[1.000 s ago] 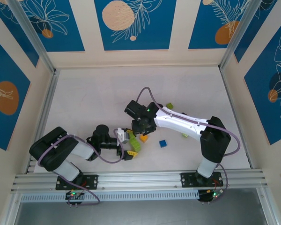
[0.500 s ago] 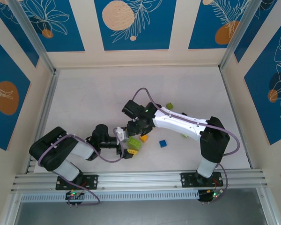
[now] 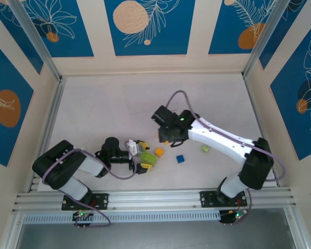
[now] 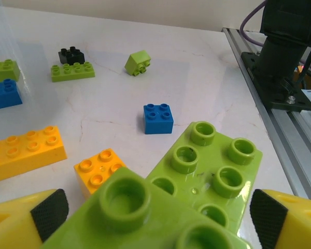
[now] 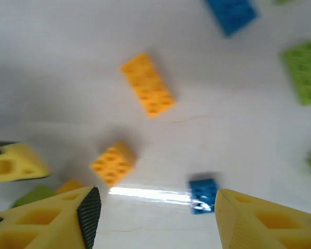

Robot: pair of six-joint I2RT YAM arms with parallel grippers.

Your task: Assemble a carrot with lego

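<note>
My left gripper point(image 3: 141, 155) point(image 4: 155, 218) is wide open around two stacked lime green lego bricks point(image 4: 207, 171) point(image 3: 147, 160), its yellow fingers point(image 4: 20, 220) on either side of the stack. My right gripper point(image 3: 167, 136) point(image 5: 155, 218) hangs open above the table, up and to the right of that stack, with nothing between its fingers. Below it lie a small orange brick point(image 5: 113, 163) point(image 3: 159, 152) and a small blue brick point(image 5: 203, 193) point(image 3: 180, 158). A longer orange brick point(image 5: 146, 84) point(image 4: 23, 153) lies further off.
Loose bricks lie beyond the left gripper: a lime green long one point(image 4: 72, 71), a black one point(image 4: 71, 54), a tilted lime one point(image 4: 138, 62) point(image 3: 205, 149), a blue one point(image 4: 2, 93). The right arm's base point(image 4: 280, 62) and the metal rail point(image 3: 155, 197) bound the near edge.
My right gripper has lifted off the green stack, moved to the right and opened wider. The left gripper has kept its place with the green bricks.
</note>
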